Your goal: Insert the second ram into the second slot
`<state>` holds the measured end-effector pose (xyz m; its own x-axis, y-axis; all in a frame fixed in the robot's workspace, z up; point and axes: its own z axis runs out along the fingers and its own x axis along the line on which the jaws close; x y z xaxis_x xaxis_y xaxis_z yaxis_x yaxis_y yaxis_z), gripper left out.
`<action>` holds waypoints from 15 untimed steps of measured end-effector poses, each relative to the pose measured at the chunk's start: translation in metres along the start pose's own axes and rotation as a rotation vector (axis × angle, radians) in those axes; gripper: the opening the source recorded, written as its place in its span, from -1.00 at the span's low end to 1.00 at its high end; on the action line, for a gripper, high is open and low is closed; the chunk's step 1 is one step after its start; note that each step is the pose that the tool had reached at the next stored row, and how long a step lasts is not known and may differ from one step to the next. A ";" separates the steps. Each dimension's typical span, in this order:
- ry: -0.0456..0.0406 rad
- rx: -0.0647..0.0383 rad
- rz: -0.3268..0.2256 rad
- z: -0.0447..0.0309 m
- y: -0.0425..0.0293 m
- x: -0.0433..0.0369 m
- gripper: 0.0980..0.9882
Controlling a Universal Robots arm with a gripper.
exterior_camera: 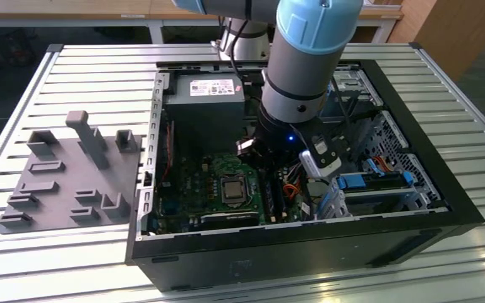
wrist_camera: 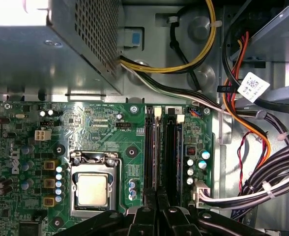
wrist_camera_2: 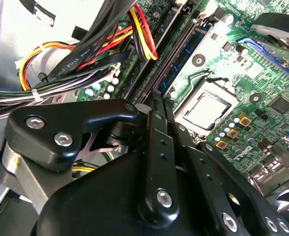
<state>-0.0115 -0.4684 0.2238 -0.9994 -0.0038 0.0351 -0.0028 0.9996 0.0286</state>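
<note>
Ram (wrist_camera: 150, 162) seemingly edge-on in the memory slot (wrist_camera: 149, 125) beside the processor socket (wrist_camera: 92, 189), though hard to tell. End effector (wrist_camera_2: 158, 96) close over its near end, fingers (wrist_camera_2: 157, 147) drawn together, whether pinching anything unclear. All inside the open computer case (exterior_camera: 310, 252) on the bench (exterior_camera: 83, 76).

Bright, even light over the slatted table (exterior_camera: 327, 287), white glare on its near slats. Inside the case (exterior_camera: 293, 249) it's dim, a blue light (exterior_camera: 290, 137) glowing. In the first wrist view the power supply (wrist_camera: 16, 10) burns out white and the processor lid (wrist_camera: 92, 190) gleams. In the second wrist view the gripper (wrist_camera_2: 157, 96) sits in dark shadow.
</note>
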 end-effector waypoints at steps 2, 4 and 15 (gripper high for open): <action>0.0005 0.000 0.000 0.0001 -0.0004 0.0000 -0.93; 0.0006 0.000 0.000 0.0002 -0.0006 0.0000 -0.93; 0.0005 0.000 0.000 -0.0016 -0.0006 0.0000 -0.93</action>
<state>-0.0115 -0.4691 0.2254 -0.9994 -0.0038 0.0357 -0.0028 0.9996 0.0284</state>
